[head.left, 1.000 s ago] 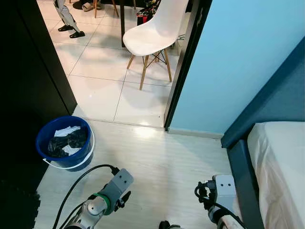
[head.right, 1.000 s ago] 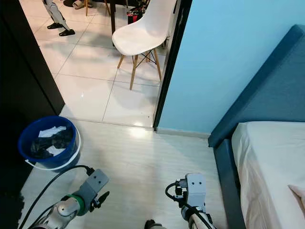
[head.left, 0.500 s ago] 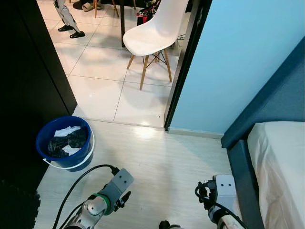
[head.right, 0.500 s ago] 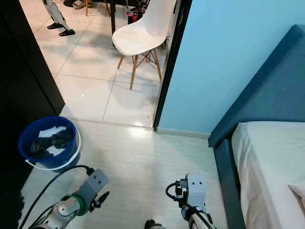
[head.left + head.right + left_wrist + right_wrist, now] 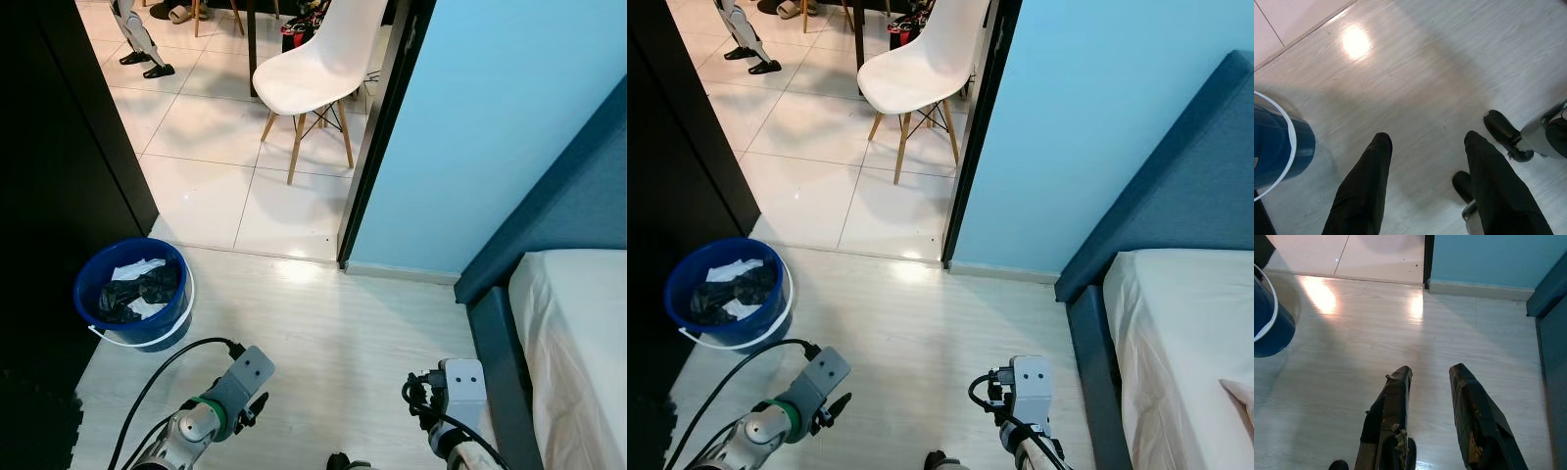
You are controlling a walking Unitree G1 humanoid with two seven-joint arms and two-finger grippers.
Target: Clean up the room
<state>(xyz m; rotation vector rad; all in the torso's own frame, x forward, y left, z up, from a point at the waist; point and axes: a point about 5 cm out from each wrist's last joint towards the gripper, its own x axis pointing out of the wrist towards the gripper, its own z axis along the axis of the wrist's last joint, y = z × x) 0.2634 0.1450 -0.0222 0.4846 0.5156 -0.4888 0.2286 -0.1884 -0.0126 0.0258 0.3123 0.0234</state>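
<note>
— Where's the rubbish?
— In the blue bucket on the pale wood floor, against the dark cupboard by the doorway; black and white scraps lie inside it.
— And the grippers?
— Both hang low over the floor. The left gripper has its fingers spread, gripping nothing; the right gripper is parted too, empty.
— Anything around?
— A white chair on the tiles beyond, a bed at the robot's right.
</note>
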